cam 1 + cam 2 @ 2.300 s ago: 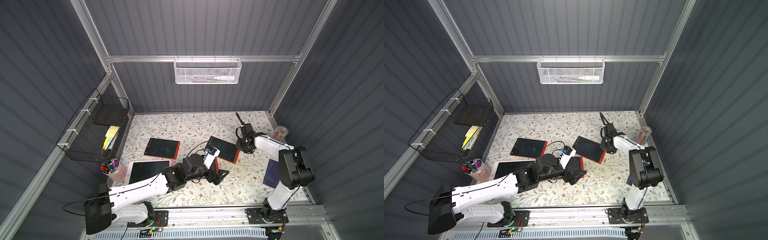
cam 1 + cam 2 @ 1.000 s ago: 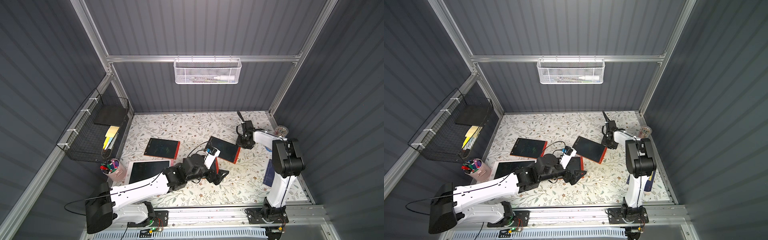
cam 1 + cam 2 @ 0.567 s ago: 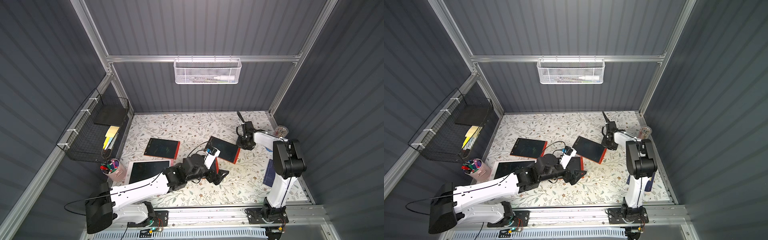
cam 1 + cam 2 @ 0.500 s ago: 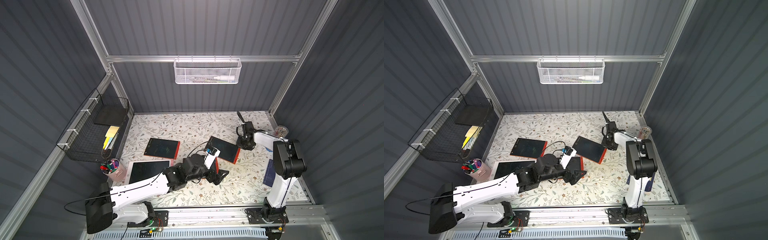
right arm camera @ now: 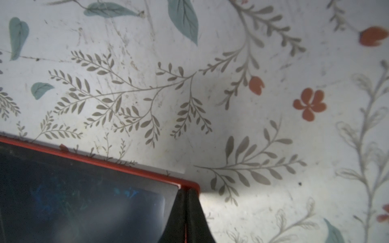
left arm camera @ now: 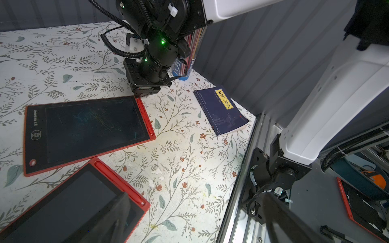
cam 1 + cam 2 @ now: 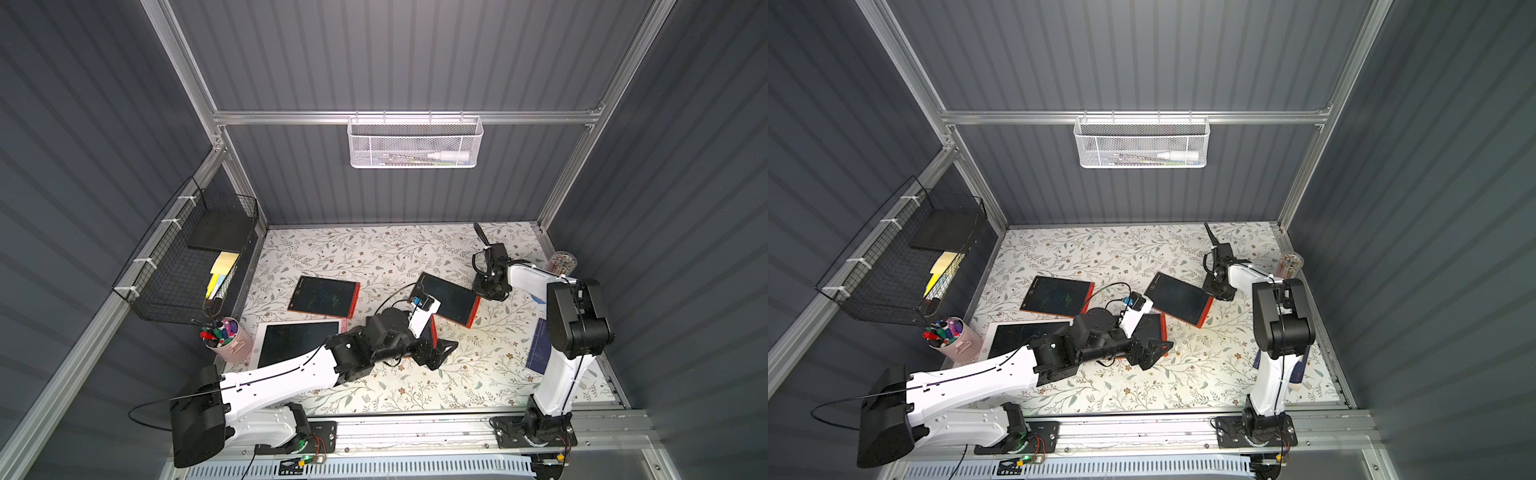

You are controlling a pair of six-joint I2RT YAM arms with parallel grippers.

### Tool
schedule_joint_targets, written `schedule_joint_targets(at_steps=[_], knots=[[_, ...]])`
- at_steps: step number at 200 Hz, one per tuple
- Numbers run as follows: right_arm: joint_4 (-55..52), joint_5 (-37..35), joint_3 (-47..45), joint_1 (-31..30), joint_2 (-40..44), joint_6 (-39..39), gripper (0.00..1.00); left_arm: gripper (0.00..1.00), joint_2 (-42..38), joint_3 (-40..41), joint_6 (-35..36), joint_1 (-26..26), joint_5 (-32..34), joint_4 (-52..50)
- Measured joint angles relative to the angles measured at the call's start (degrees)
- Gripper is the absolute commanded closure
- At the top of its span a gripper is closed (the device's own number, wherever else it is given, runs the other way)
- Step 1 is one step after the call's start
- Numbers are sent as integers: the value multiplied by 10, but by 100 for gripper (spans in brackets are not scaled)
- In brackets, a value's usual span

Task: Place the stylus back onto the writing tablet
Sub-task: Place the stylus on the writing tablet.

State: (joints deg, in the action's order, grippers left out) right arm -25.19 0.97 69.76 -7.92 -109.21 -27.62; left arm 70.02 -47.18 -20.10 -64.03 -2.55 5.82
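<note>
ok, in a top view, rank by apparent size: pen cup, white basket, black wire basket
1. black wire basket
2. white basket
3. pen cup
Baskets hang nearer the camera, so look inflated.

Your tablet (image 6: 84,130) has a glossy screen in smooth red plastic; the tabletop (image 6: 181,136) looks matt and scuffed, the book (image 6: 221,109) paper-covered.

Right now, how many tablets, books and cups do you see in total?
Tablets: 4
Book: 1
Cups: 2
Total: 7
</note>
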Motion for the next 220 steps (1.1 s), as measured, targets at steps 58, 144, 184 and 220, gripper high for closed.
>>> schedule_joint_targets(at_steps=[58, 144, 184, 220], knots=[[-2, -6, -4, 0, 32, 3, 92, 1, 0, 0, 0, 0, 0, 0], [-17, -3, -35, -32, 76, 5, 99, 1, 0, 0, 0, 0, 0, -2], [-34, -12, -48, -50, 76, 4, 100, 1, 0, 0, 0, 0, 0, -2], [-44, -24, -49, -52, 75, 4, 100, 1, 0, 0, 0, 0, 0, -2]])
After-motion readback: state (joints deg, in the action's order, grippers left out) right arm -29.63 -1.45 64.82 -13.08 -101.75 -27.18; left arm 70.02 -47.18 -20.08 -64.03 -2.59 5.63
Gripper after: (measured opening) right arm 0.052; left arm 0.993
